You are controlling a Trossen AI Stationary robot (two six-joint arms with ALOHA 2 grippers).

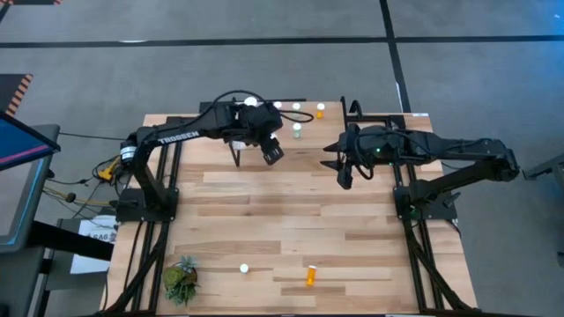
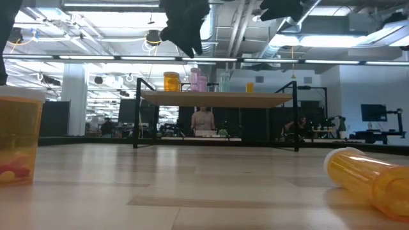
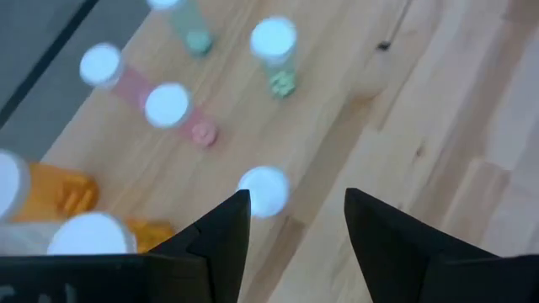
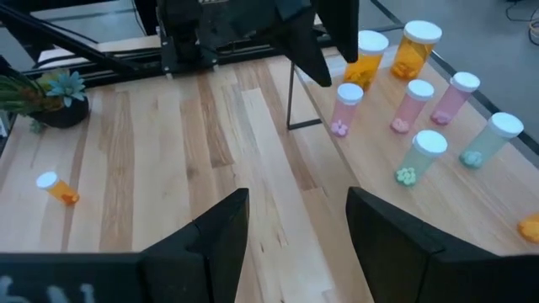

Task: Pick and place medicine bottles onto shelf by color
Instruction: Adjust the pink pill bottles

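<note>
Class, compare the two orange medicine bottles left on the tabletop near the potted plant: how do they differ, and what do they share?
Pose: the upright bottle stands, so from above only its white cap shows; the fallen bottle lies on its side, body showing.
Place: the upright bottle is nearer the potted plant; the fallen bottle is farther from it.
Shared: both are translucent orange and rest on the tabletop, not on the shelf.

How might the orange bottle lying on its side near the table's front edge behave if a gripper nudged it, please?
The orange bottle lies on its side on the table, so its round body would probably roll when pushed across its length. It looks like thin translucent plastic, so likely light, and smooth enough to slip between the jaws unless gripped squarely.
</note>
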